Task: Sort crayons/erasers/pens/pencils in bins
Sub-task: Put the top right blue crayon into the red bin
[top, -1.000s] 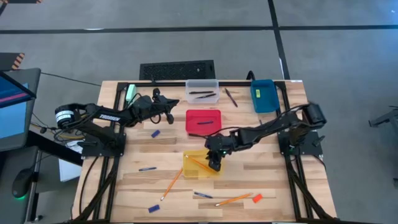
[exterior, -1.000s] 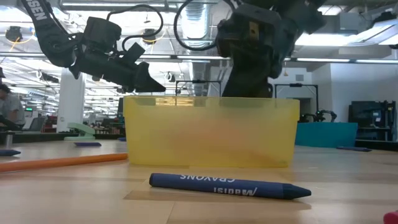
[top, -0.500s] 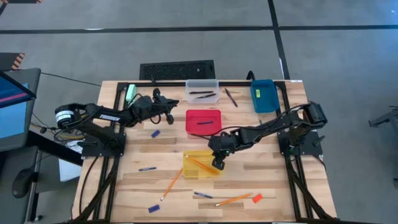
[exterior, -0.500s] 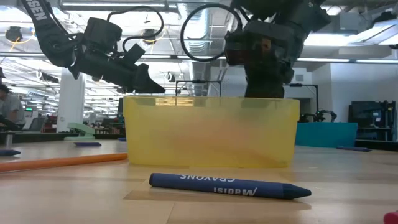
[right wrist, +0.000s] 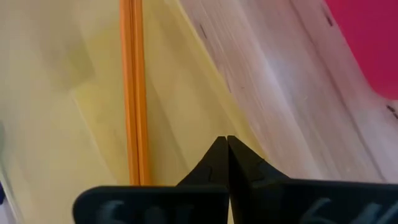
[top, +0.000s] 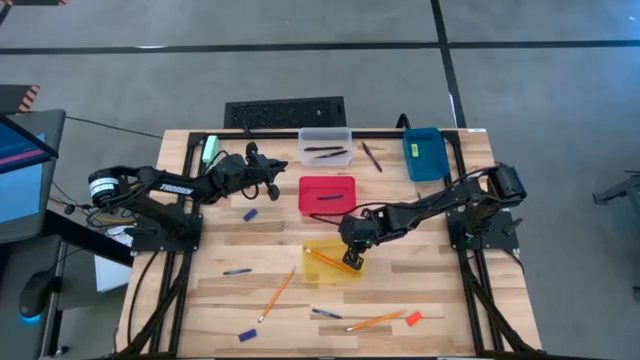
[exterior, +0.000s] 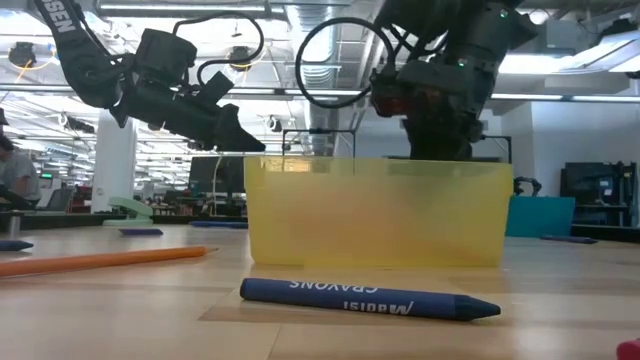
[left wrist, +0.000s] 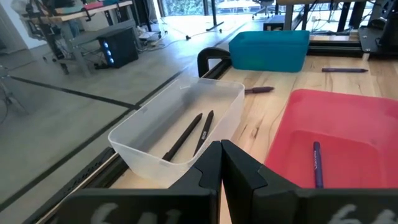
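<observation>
In the high view, a pale green block (top: 210, 150) is seen at the upper left corner of the wooden table (top: 430, 290). Just right of it the left gripper (top: 282, 165) is held above the wood, left of the red bin (top: 327, 186); its fingers are pressed together with nothing between them, as the left wrist view shows (left wrist: 221, 163). A short blue eraser (top: 250, 214) lies below that arm, a blue pen (top: 237, 271) lower down, and another eraser (top: 245, 334) near the bottom edge. An orange pencil (top: 277, 295) is laid diagonally in the lower left of centre.

At the top centre the clear bin (top: 325, 146) is seen with two dark pens (top: 326, 152) inside; one blue crayon (top: 327, 197) is held by the red bin. The yellow bin (top: 318, 270) sits at the frame's centre with a pencil (top: 322, 259) inside. The right gripper (top: 352, 261) is placed at that bin's right edge, its fingers closed to a point; in the right wrist view (right wrist: 227, 163) the tips are seen over the yellow wall, and whether the wall is pinched cannot be told.

In the low view a blue crayon (exterior: 370, 298) lies in front of the yellow bin.

Further right, a dark pen (top: 371, 156) rests on the wood between the clear bin and the blue bin (top: 425, 153). Near the bottom, a blue crayon (top: 326, 314), a second pencil (top: 376, 321) and an orange-red eraser (top: 413, 318) are found.
</observation>
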